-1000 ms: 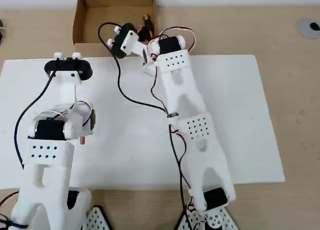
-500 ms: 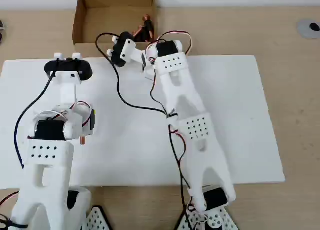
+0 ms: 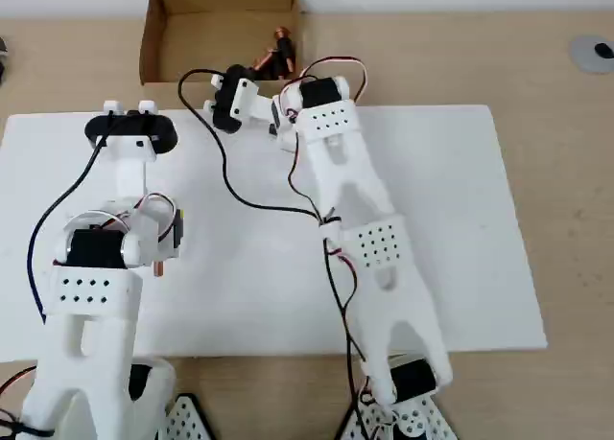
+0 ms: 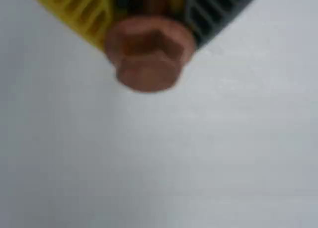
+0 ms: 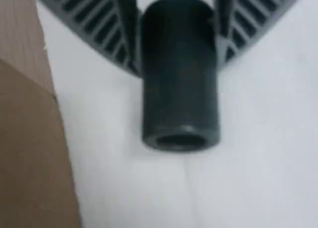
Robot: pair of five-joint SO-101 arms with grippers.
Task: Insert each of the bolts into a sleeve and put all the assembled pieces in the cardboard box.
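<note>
We see the left gripper (image 4: 149, 7) closed on a copper-coloured, hex-headed metal bolt (image 4: 149, 54). It is pinched between a yellow finger (image 4: 74, 9) and a dark grey one. The bolt's head sticks out past the fingertips above the white sheet (image 3: 460, 229) that covers the wooden table (image 3: 566, 172). The right gripper (image 5: 179, 34) grips a dark cylindrical sleeve (image 5: 180, 99) between its ribbed grey fingers. The sleeve's open end faces the sheet, just beside the outer wall of the brown cardboard box (image 3: 221, 33). In the high view, that arm is extended to the sheet's far edge. Inside the box, at its near corner on the right, lie copper and black assembled pieces (image 3: 278, 55).
</note>
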